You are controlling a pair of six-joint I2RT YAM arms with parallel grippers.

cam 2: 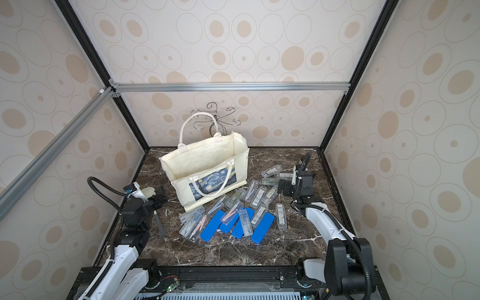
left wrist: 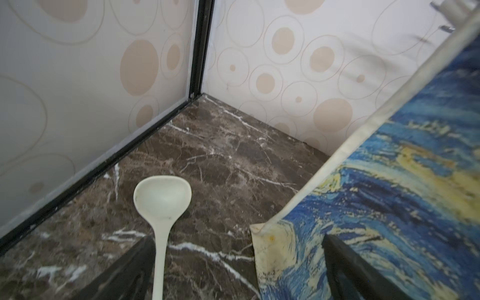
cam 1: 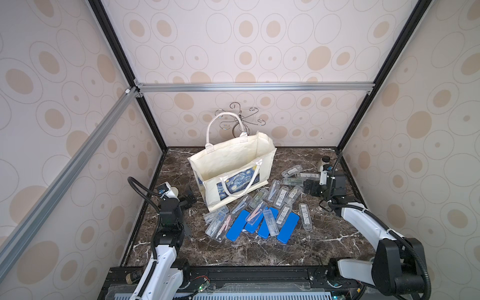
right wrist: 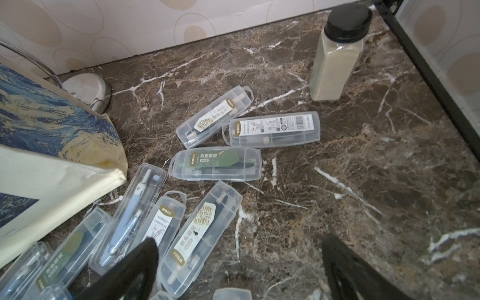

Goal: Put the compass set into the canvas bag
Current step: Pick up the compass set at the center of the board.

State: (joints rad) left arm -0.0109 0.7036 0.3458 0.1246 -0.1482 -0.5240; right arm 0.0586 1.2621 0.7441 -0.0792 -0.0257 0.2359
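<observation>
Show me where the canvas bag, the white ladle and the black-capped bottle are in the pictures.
canvas bag [cam 1: 226, 158]: in a top view, on its inner back wall.
white ladle [left wrist: 162, 197]: left wrist view, on its bowl.
black-capped bottle [right wrist: 335, 70]: right wrist view, on its pale body.

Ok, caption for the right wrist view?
Open right gripper by clear compass cases; canvas bag beside them, capped bottle upright.

Scattered compass sets lie beside the open canvas bag.
</observation>
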